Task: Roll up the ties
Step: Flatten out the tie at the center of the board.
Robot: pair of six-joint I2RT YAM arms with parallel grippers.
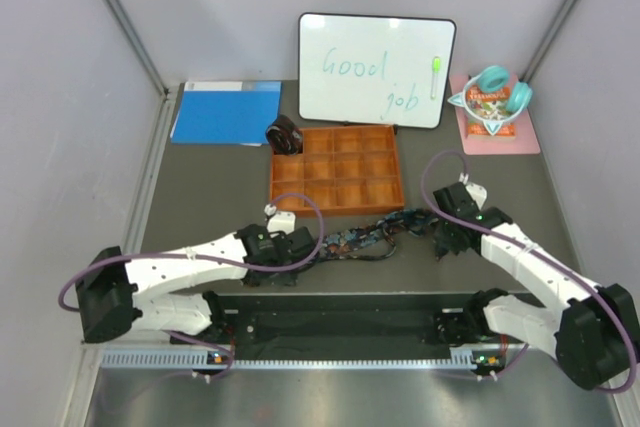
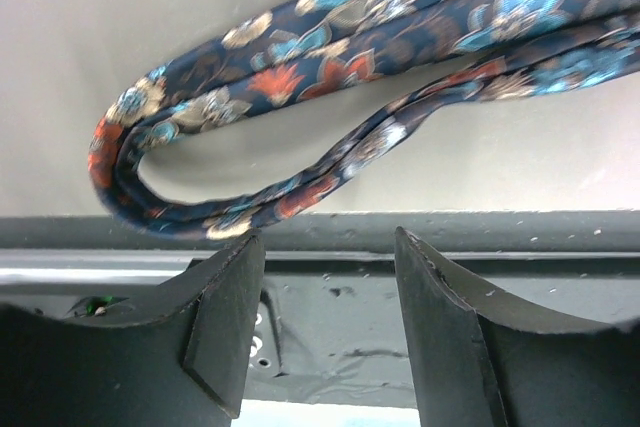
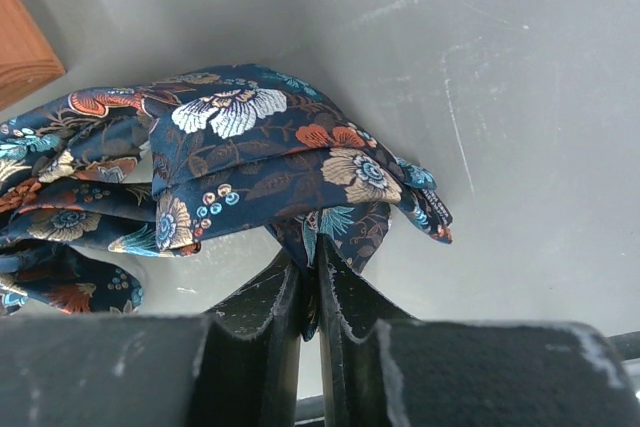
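Note:
A navy floral tie (image 1: 375, 233) lies as a long folded strip on the table in front of the orange tray. My right gripper (image 3: 312, 272) is shut on the wide end of this tie (image 3: 260, 162) and pinches a fold of it between the fingers. My left gripper (image 2: 325, 242) is open and empty, just beside the looped narrow end (image 2: 230, 142), with the left fingertip close to the fabric. A dark brown-maroon tie (image 1: 285, 135) sits rolled as a coil at the tray's back left corner.
An orange compartment tray (image 1: 337, 168) stands behind the tie. A whiteboard (image 1: 376, 69) leans at the back, a blue folder (image 1: 226, 112) at back left, teal headphones on a pink pad (image 1: 492, 105) at back right. A metal rail (image 1: 340, 322) runs along the near edge.

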